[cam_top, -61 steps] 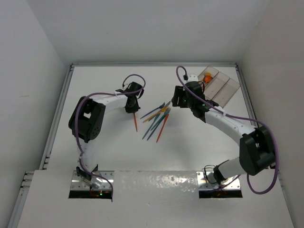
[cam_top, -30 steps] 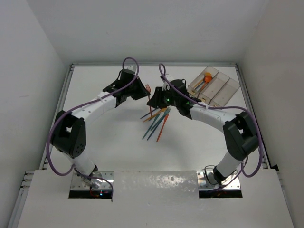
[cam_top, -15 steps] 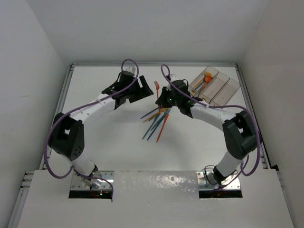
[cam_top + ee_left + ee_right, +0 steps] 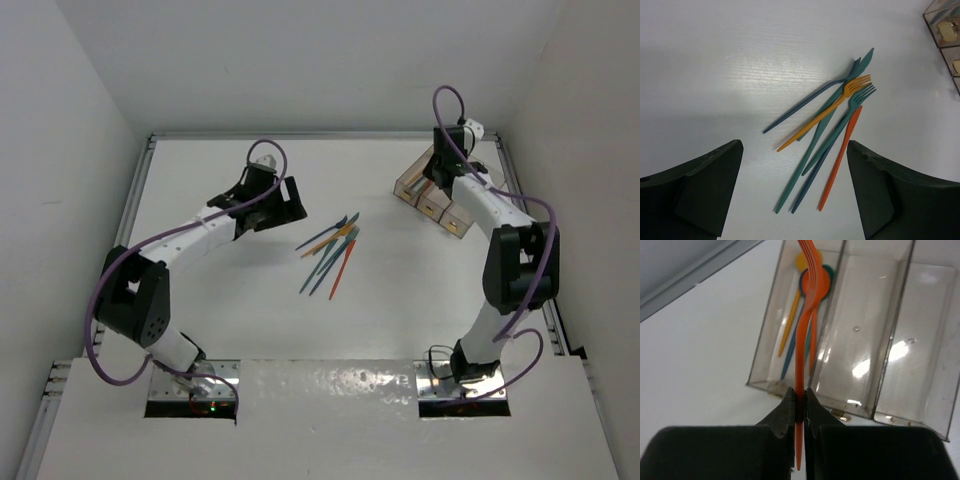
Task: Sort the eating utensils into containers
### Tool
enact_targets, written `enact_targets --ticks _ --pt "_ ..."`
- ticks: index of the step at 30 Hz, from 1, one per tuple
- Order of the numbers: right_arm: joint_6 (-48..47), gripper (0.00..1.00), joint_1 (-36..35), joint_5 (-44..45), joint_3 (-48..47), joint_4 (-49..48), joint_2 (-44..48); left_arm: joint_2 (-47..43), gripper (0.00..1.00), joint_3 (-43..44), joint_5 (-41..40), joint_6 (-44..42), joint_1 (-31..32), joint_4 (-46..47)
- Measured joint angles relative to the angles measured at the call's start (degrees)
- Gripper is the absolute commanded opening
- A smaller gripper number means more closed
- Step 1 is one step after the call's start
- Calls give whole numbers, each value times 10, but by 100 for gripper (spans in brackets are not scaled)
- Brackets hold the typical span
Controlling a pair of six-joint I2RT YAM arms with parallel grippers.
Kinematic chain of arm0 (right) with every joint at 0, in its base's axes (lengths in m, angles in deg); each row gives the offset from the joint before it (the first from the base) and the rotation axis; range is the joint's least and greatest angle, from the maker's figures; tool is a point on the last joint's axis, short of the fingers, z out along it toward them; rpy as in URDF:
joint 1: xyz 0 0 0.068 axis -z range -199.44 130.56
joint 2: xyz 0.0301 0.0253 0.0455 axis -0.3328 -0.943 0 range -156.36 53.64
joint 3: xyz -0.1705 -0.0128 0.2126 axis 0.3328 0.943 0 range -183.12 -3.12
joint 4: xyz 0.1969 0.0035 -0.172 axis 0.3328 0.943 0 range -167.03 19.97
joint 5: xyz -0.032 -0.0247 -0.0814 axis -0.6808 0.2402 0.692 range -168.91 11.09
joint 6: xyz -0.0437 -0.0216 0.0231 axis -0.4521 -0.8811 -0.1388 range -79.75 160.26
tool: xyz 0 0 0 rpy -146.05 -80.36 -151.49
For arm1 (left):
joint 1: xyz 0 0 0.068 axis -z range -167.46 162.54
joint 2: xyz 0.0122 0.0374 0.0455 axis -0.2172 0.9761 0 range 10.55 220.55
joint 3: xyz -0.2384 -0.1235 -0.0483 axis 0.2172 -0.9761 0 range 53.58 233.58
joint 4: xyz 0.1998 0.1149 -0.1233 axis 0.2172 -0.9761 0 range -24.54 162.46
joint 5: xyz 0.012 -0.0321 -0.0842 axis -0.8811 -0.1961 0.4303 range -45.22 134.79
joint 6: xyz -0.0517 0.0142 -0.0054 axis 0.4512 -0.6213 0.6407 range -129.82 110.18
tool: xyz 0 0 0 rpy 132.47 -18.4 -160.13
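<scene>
Few spoons (image 4: 789,325) binned; right hand (image 4: 799,397) clenched on orange fork (image 4: 810,285) over far-right-corner containers (image 4: 865,305), left hand (image 4: 794,150) released, empty, above six-odd unsorted utensils (image 4: 832,134).

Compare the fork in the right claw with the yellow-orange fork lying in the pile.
The held fork is red-orange; the pile fork is yellow-orange. The held fork is pinched in the right claw over the tray; the pile fork lies flat on the table among other utensils. Both are slim, long-handled forks.
</scene>
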Motion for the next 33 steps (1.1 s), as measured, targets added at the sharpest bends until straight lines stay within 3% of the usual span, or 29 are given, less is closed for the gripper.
enact_targets --ticks 9,14,16,23,28,33 --pt "12 0 52 44 -112 59 -140 0 83 -1 0 -27 0 -20" --pt "24 1 66 47 -143 83 -189 3 77 -1 0 -41 0 -29" --pt "28 5 68 47 -153 89 -202 7 76 -1 0 -47 0 -31" --pt "37 40 68 42 -160 104 -214 14 73 -1 4 -72 2 -33" --pt "30 46 68 38 -152 103 -203 32 65 0 21 -106 8 -19" --pt "7 49 66 24 -85 89 -111 96 56 36 33 -165 30 -15"
